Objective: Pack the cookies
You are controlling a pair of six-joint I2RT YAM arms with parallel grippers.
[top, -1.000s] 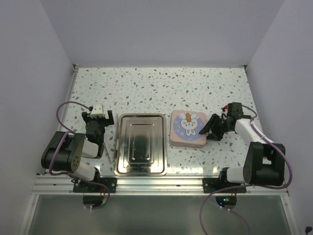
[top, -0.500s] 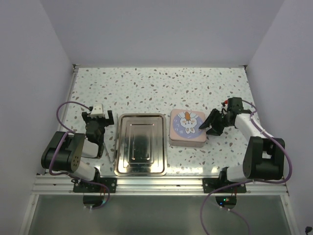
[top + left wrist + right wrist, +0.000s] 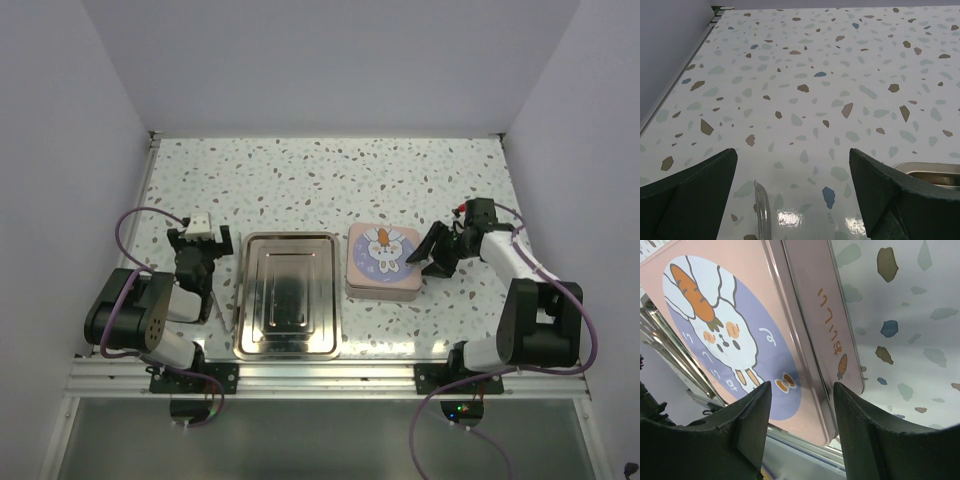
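No cookies show in any view. The square pink tin (image 3: 383, 262), its lid printed with a rabbit and carrot, lies closed right of the tray. My right gripper (image 3: 426, 257) is open at the tin's right edge. In the right wrist view the gripper (image 3: 801, 407) has one finger over the lid and one beside the tin's side wall (image 3: 827, 325), touching neither. My left gripper (image 3: 198, 258) is open and empty, left of the tray. In the left wrist view the gripper (image 3: 792, 192) hangs low over the speckled table.
An empty metal tray (image 3: 288, 295) lies in the middle near the front; its corner shows in the left wrist view (image 3: 935, 172). A thin metal utensil (image 3: 231, 300) lies between the left arm and the tray, its tip between the left fingers (image 3: 761, 210). Walls enclose the table.
My right gripper moved slightly back at the tin's right edge. It has barely moved over the last half second. The left arm has not moved.
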